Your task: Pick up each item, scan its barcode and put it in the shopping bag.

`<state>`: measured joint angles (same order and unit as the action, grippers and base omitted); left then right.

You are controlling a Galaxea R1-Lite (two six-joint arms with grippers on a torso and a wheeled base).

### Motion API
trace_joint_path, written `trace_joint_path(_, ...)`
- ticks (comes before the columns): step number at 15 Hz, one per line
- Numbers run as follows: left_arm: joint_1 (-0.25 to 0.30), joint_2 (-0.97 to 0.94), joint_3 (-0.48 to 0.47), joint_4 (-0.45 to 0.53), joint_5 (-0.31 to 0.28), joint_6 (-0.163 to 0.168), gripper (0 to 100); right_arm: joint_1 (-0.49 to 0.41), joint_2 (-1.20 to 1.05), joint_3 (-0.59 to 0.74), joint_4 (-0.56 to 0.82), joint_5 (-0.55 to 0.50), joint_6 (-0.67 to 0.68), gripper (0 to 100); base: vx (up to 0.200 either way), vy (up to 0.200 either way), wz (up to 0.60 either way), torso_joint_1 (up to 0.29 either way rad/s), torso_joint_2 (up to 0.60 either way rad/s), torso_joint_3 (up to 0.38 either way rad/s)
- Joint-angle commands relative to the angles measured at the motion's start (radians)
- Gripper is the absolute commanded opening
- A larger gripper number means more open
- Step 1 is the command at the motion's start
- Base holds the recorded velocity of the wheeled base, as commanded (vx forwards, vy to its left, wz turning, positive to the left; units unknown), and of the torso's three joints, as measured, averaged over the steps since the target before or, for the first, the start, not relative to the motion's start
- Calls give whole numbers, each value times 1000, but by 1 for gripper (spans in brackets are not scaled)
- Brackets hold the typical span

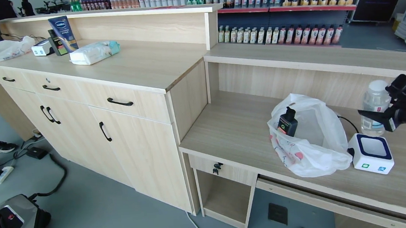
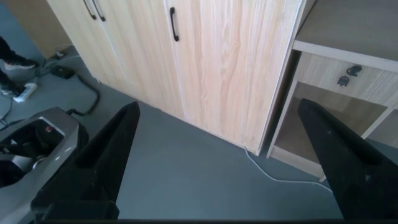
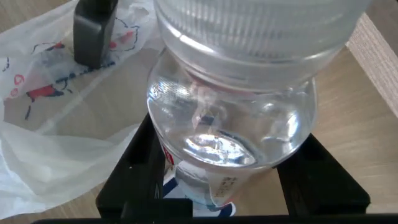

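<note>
Held up above the low tabletop (image 1: 233,126), entry one: water bottle (image 1: 374,108), clear, white cap, upright, over the far right of the surface.

Right arm: comes in level from the right edge of the head view, cabling on top. Right pincer (image 1: 368,114): at the bottle's lower half. In the right wrist view the bottle (image 3: 230,124) lies within the pincer, label low down. The pincer clamps it.

Left arm: held low and off to the left, above the grey floor (image 2: 199,168) in front of the cabinet doors (image 2: 230,56). Left pincer (image 2: 221,165): spread wide, nothing in it.

Entry two: shopping bag (image 1: 313,152), white film with red and blue print, mouth gaping, slumped mid-tabletop to the left of the bottle.

Entry three: black item (image 1: 287,122), upright in the bag's mouth, label with green and orange facing out.

Entry four: scanner (image 1: 371,152), white box with a dark-rimmed window, just beside the bag's right flank. A black cable (image 1: 347,121) runs along the tabletop behind the bag.

Placement: the scanner stands between the bottle and the front edge; the bag lies between the bottle and the tabletop's left end.

Higher tabletop (image 1: 140,64), well apart to the left:
- pack of wipes (image 1: 94,52), lying flat
- blue squeeze tube, upright
- second scanner (image 1: 42,49)
- second bag (image 1: 1,51)

Behind: shelves (image 1: 282,9) lined with drink bottles.

On the floor at left: power strip (image 1: 0,175) with cords.
</note>
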<state>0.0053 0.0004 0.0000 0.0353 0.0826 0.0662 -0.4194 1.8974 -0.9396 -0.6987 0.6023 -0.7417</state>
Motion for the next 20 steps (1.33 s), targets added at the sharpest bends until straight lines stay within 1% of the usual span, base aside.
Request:
trace_joint_path(1,1,0,0,0,0,0,100,57,-172,-64,102,-136,203,0,0,0,0,0,0,0)
trace_joint_path(2,1,0,0,0,0,0,100,86,-186,-71,104,-216,275,0,0,0,0,0,0,0)
trace_joint_path(3,1,0,0,0,0,0,100,113,-195,-71,104,-305,318,0,0,0,0,0,0,0)
trace_joint_path(5,1,0,0,0,0,0,100,137,-210,-61,110,-375,323,0,0,0,0,0,0,0)
trace_joint_path(6,1,0,0,0,0,0,100,143,-212,-53,107,-378,329,0,0,0,0,0,0,0)
trace_joint_path(7,1,0,0,0,0,0,100,145,-212,-51,107,-380,344,0,0,0,600,-2,-2,2)
trace_joint_path(9,1,0,0,0,0,0,100,146,-204,-58,102,-432,375,0,0,0,600,5,2,2)
trace_joint_path(12,1,0,0,0,0,0,100,146,-155,-122,100,-469,476,0,0,0,600,2,4,4)
trace_joint_path(14,1,0,0,0,0,0,100,143,-107,-156,93,-469,535,0,0,0,0,0,0,0)
trace_joint_path(15,1,0,0,0,0,0,100,140,-89,-157,76,-469,536,0,0,0,0,0,0,0)
trace_joint_path(17,1,0,0,0,0,0,100,109,3,-159,-38,-467,539,0,0,0,0,0,0,0)
trace_joint_path(20,1,0,0,0,0,0,100,85,83,-151,-91,-467,535,0,0,0,0,0,0,0)
